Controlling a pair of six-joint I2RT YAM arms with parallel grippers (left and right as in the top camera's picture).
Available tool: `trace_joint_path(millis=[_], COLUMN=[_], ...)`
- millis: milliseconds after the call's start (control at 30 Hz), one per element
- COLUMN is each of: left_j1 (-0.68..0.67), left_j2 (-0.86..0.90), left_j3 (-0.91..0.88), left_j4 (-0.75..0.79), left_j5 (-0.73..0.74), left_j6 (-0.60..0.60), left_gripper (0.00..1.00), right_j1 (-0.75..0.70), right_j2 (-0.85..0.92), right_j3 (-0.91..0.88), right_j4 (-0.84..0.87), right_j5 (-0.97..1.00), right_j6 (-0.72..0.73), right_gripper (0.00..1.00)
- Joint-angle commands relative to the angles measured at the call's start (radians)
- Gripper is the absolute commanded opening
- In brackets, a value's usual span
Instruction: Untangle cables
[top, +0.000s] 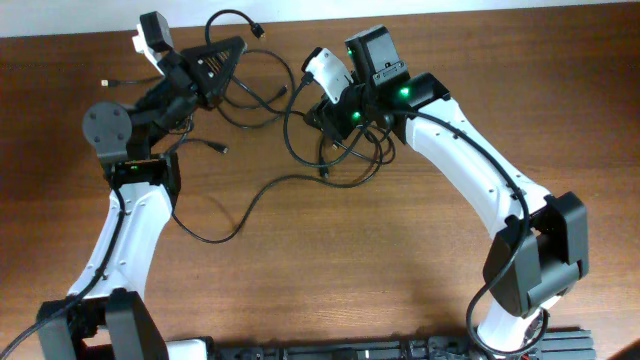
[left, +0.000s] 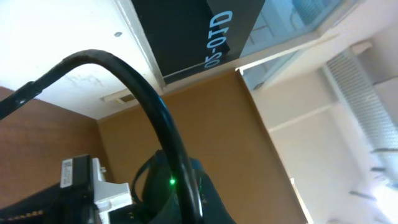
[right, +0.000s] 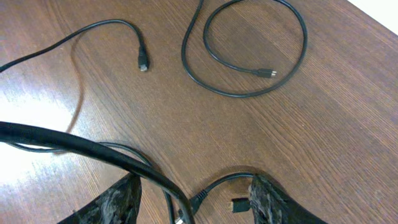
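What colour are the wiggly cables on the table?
Black; the cables show best in the right wrist view.

A wooden table (top: 400, 260) with a brown, fine-grained top fills the overhead view, and a white strip (top: 520, 12) runs along its far edge. The left wrist view looks off into the room: a black panel (left: 186, 31) with pale blue lettering sits beside a white surface (left: 56, 37) above a brown wall (left: 211, 124), with glass panes (left: 298, 18) and a slatted blind (left: 367, 93) to the right
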Motion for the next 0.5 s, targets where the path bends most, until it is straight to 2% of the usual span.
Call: trace_joint_path(millis=[0,167,333,367,467], left_j1=[0.002,0.002,0.002,0.002,0.002], left_j2=[-0.008,-0.008,-0.008,-0.008,-0.008], left_j3=[0.000,0.000,0.000,0.000,0.000], left_j4=[0.009,0.008,0.016,0.016,0.015], left_j5=[-0.029,-0.033,-0.030,-0.029,-0.030], left_j6=[-0.072,-0.080,-0.154,-0.154,-0.154], left_gripper=[0.00,0.00,0.00,0.00,0.00], right_j1=[0.002,0.014,0.036,0.038,0.038], right_j2=[0.023,0.023,0.024,0.024,0.024], right_j3=[-0.003,-0.003,-0.003,-0.003,-0.003], right_j4=[-0.001,-0.001,0.008,0.009,0.010], right_j5=[-0.070,-0.095,-0.103,-0.104,-0.113], right_j6=[-0.003,-0.003,-0.003,-0.003,-0.003], right_gripper=[0.56,0.56,0.56,0.53,0.28])
